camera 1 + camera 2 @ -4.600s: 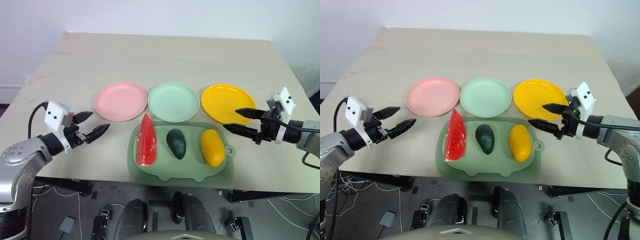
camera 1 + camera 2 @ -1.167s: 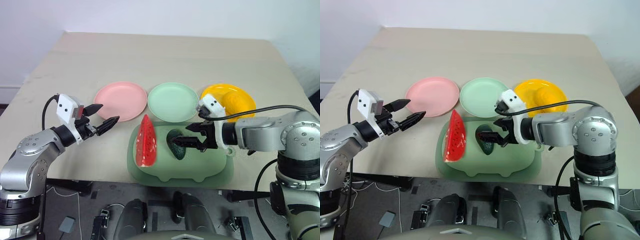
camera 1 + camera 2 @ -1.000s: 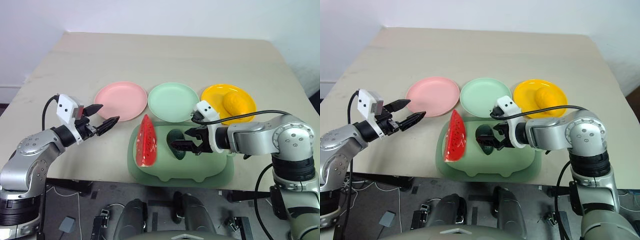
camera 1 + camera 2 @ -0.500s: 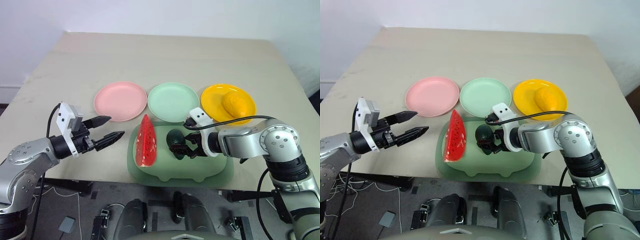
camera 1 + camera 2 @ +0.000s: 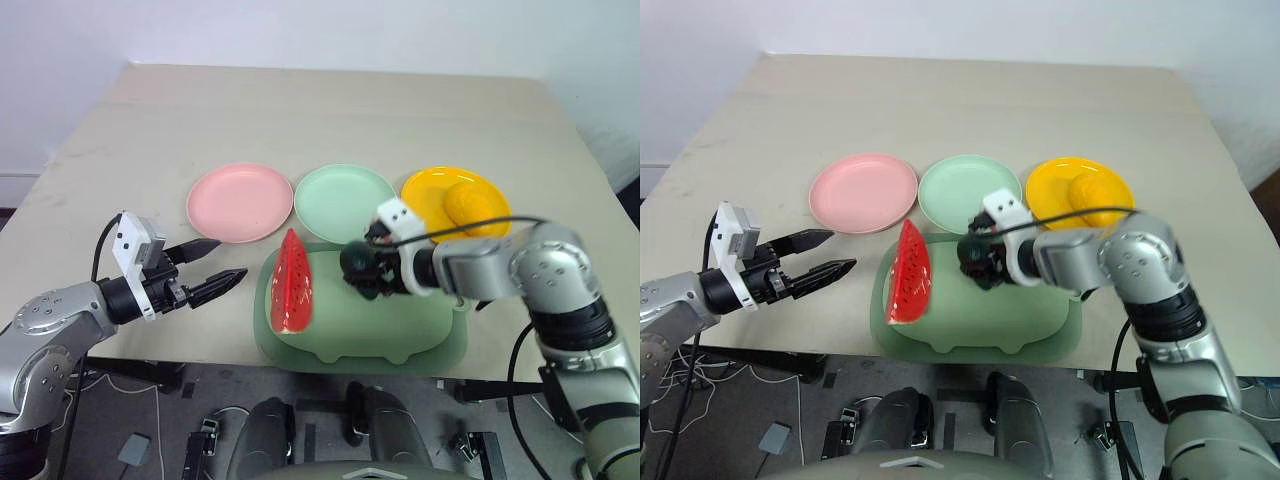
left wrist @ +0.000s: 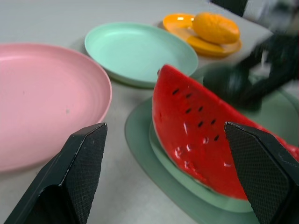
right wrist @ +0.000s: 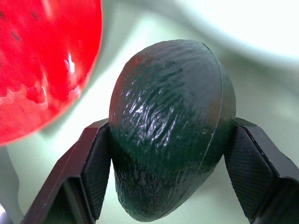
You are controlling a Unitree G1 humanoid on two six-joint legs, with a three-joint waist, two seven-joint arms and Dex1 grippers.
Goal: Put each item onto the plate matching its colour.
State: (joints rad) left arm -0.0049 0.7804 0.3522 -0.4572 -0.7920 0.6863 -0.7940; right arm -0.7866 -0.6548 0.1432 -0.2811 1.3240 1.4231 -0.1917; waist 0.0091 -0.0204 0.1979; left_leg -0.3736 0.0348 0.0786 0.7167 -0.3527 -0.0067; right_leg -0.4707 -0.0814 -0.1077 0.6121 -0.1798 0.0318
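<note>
We held the dark green toy avocado (image 7: 170,126) pinched between the two black fingers of our right gripper (image 5: 368,270), lifted just above the far edge of the large sage-green tray (image 5: 400,335), near the mint-green round plastic plate (image 5: 345,202). The red toy watermelon wedge with green rind (image 5: 292,283) lay on the tray's left part. The yellow oval toy fruit (image 5: 472,203) sat on the bright yellow round plate (image 5: 425,192). The pale pink round plate (image 5: 240,202) was bare. Our left gripper (image 5: 218,266) hovered over the beige table (image 5: 330,115) left of the tray, its fingers spread apart and holding nothing.
</note>
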